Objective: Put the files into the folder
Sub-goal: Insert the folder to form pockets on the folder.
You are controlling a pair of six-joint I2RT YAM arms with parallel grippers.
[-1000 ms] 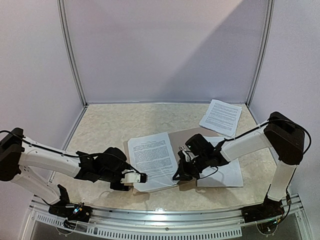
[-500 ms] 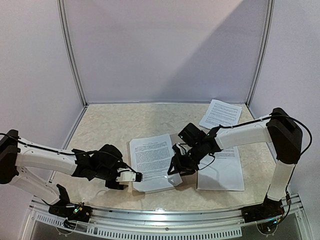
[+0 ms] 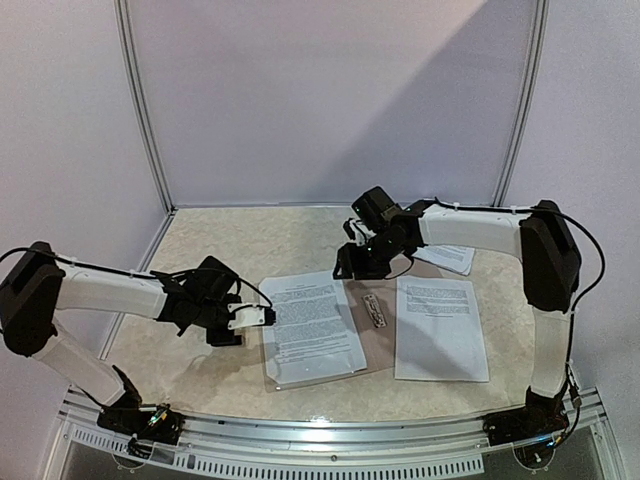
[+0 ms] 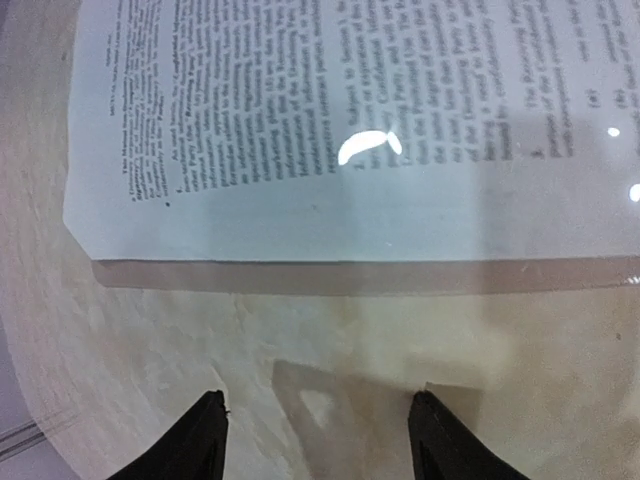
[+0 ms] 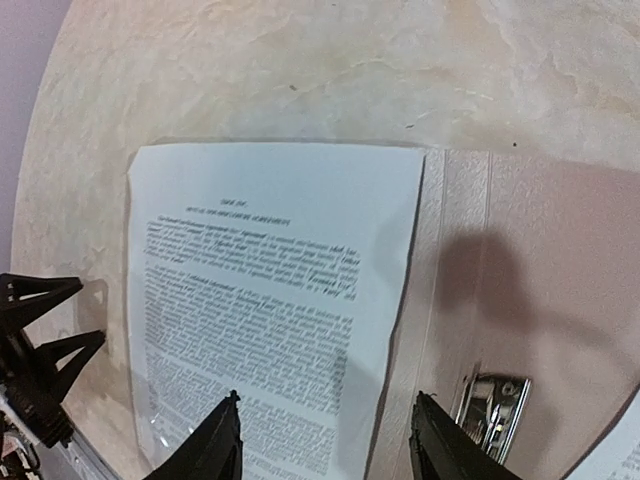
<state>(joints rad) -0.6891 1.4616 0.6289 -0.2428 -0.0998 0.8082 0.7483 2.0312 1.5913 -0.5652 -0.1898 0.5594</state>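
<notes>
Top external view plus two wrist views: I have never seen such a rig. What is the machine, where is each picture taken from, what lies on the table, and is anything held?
Two robot arms stand at the table's near edge, each ending in a two-finger tool. The wide picture comes from a fixed camera above and behind them; the other two from cameras on the wrists, looking past the fingers. On the table lies an open tan folder with a clip; one printed sheet rests on its left half, apparently under clear plastic. Another sheet lies beside it, more paper further back. The left tool is by the folder's left edge, the right tool above its far end. Both are open, holding nothing.
</notes>
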